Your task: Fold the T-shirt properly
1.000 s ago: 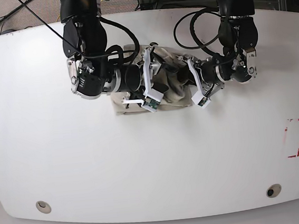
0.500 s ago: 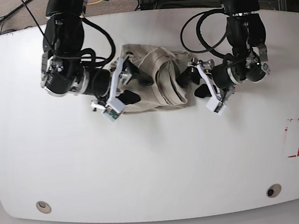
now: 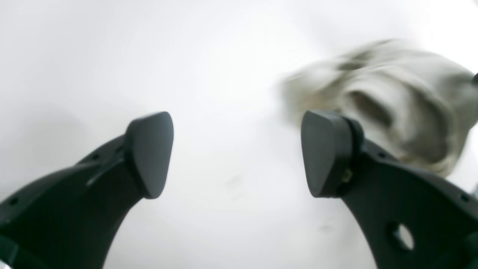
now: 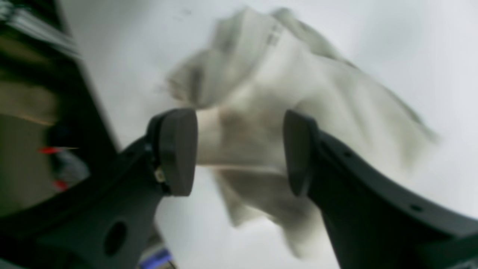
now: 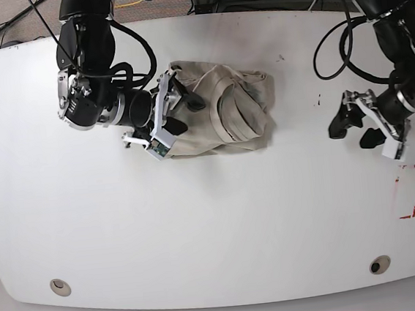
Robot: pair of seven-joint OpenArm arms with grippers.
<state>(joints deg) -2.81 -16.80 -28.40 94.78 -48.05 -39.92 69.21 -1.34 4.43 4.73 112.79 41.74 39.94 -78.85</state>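
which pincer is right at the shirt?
The right pincer, at the T-shirt's edge; the left pincer hangs open over bare table, well away.

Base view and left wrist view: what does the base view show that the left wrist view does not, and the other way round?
Only the base view shows both arms, the right gripper open at the shirt's edge, and red marks on the table. Only the left wrist view shows up close the left gripper, open, with bare table between its pads. Both show the bunched T-shirt and the left gripper apart from it.
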